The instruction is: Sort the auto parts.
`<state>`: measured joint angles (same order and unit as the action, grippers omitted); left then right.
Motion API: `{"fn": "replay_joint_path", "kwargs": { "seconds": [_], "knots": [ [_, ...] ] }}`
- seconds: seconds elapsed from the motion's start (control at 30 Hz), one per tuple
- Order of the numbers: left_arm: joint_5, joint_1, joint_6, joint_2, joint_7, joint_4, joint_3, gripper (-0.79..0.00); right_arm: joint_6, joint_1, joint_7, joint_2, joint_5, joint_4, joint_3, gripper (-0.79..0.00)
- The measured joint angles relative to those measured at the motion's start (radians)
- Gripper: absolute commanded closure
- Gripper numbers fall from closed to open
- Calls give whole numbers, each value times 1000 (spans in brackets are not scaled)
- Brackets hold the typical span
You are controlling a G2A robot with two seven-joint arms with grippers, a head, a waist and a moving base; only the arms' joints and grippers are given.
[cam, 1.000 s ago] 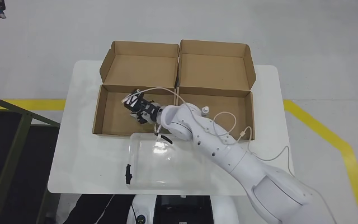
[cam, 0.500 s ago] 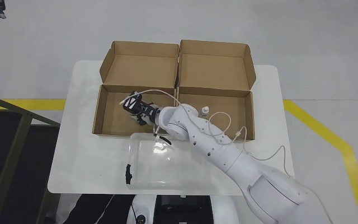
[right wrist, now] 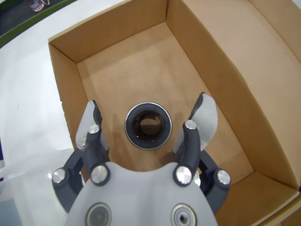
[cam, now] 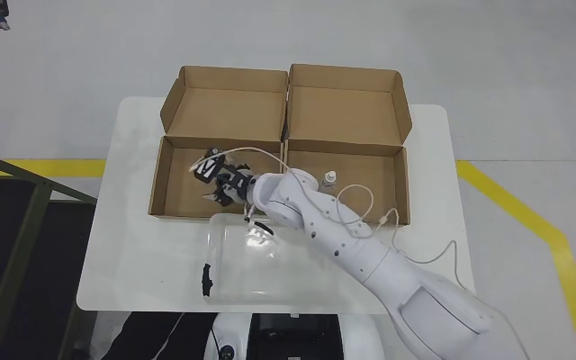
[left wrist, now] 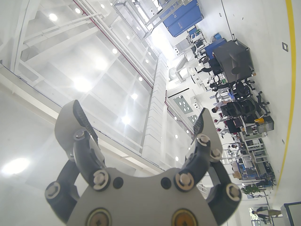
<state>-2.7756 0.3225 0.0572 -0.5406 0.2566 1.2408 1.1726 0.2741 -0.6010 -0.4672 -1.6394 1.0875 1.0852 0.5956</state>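
A bearing [right wrist: 148, 126], a dark ring with a bright metal rim, lay flat on the floor of the left cardboard box [right wrist: 117, 29], and the brown floor showed through its bore. The right gripper [right wrist: 148, 101] hung just above it with its fingers [right wrist: 207, 111] spread wide, one on either side of the ring and neither touching it. In the top view that gripper [cam: 216, 171] sat over the middle of the left box [cam: 180, 184], which stood at ten o'clock from the centre of the white table [cam: 135, 252]. The right box [cam: 369, 189] stood touching it at two o'clock, lid open, with a small white part [cam: 331, 177] on its floor, toward ten o'clock from the tray's middle. A clear container [cam: 270, 265] lay at six o'clock, with a black piece [cam: 206, 279] at its nine o'clock end. The left gripper [left wrist: 140, 106] pointed up at the hall ceiling, its fingers parted and holding nothing.
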Motion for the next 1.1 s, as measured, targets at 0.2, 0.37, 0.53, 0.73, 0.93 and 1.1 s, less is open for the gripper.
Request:
{"fn": "replay_joint_path", "kwargs": {
  "seconds": [0.2, 0.37, 0.53, 0.73, 0.93, 1.1],
  "knots": [
    [0, 0, 0, 0, 0, 0, 0, -785, 33, -56, -13, 29, 48, 181, 56, -785],
    [0, 0, 0, 0, 0, 0, 0, -785, 89, -129, -29, 60, 73, 333, 119, -785],
    [0, 0, 0, 0, 0, 0, 0, -785, 167, -224, -40, 97, 96, 472, 203, -785],
    [0, 0, 0, 0, 0, 0, 0, -785, 273, -345, 15, 144, 165, 609, 322, -785],
    [0, 0, 0, 0, 0, 0, 0, -785, 351, -497, 135, 190, 273, 749, 464, -785],
    [0, 0, 0, 0, 0, 0, 0, -785, 327, -637, 216, 219, 308, 829, 604, -785]
  ]
}}
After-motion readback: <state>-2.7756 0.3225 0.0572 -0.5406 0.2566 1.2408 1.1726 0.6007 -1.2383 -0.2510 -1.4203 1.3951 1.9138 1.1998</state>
